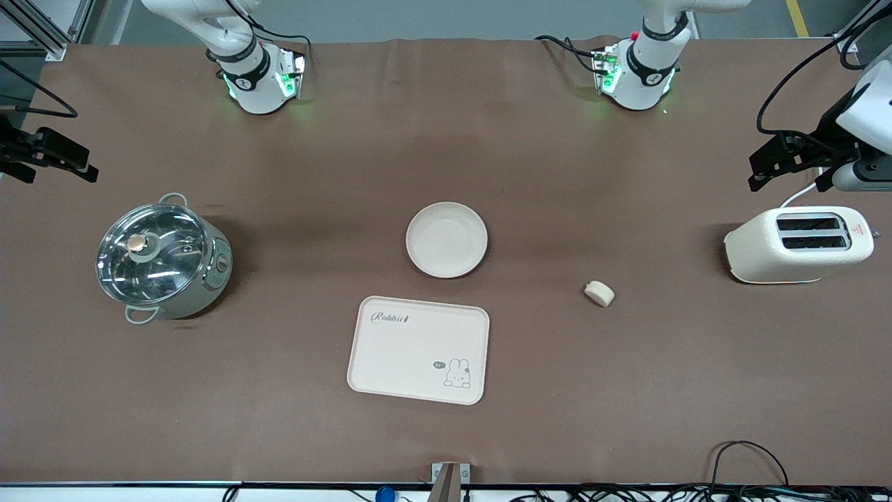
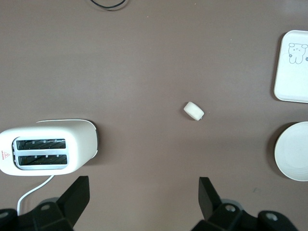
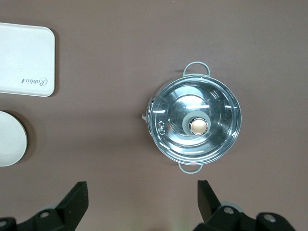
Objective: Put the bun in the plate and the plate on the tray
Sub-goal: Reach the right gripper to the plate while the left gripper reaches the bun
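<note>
The small cream bun [image 1: 599,293] [image 2: 194,110] lies alone on the brown table, toward the left arm's end from the plate. The round plate [image 1: 447,239] [image 2: 292,151] [image 3: 9,138] stands empty mid-table. The empty Rabbit tray [image 1: 419,349] [image 2: 293,67] [image 3: 25,60] lies nearer the front camera than the plate. My left gripper [image 1: 770,167] [image 2: 143,192] hangs open high over the table's end, beside the toaster, holding nothing. My right gripper [image 1: 66,159] [image 3: 142,195] hangs open over the other end, by the pot, also holding nothing.
A steel pot with a glass lid [image 1: 162,259] [image 3: 195,126] stands toward the right arm's end. A white toaster [image 1: 798,244] [image 2: 45,150] with its cord sits at the left arm's end. Cables [image 1: 752,481] run along the table's front edge.
</note>
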